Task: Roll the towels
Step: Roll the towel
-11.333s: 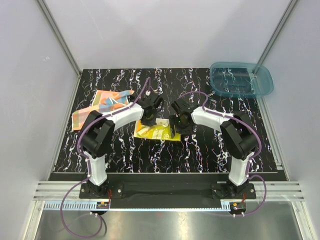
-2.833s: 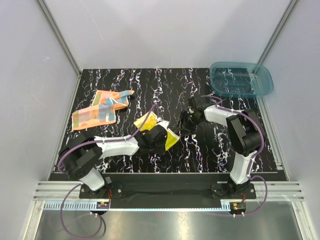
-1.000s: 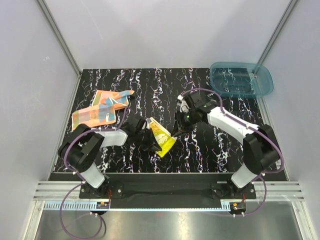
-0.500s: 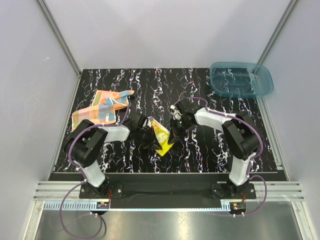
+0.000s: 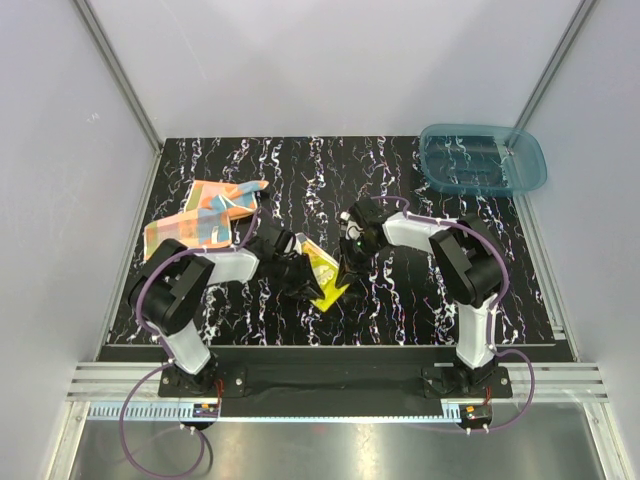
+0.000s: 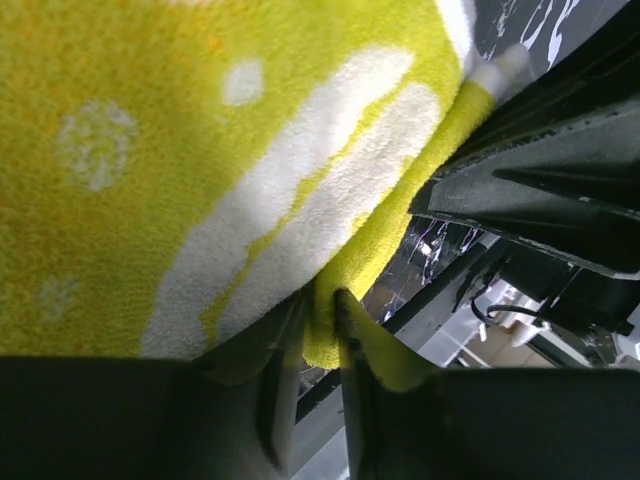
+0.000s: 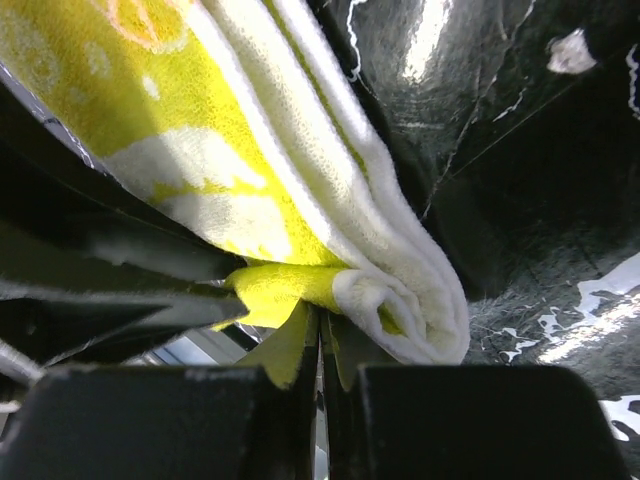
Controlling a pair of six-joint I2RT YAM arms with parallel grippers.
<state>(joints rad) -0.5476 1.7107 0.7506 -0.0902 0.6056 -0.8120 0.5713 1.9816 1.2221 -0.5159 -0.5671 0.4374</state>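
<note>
The right gripper (image 7: 320, 338) is clamped on a rolled edge of the bright yellow terry towel with pale markings (image 5: 322, 277). The left gripper (image 6: 320, 335) stands slightly parted around another edge, its grip unclear. This towel sits mid black marbled worktop (image 5: 400, 310); the orange patchwork towel (image 5: 195, 222) lies near the left edge

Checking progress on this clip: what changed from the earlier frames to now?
The yellow towel, flat at first, has been gathered into a narrow fold. The right gripper started open, pulled away, then came back and shut on its rolled edge. The left gripper holds the other side. The orange towel and teal bin stayed put.
</note>
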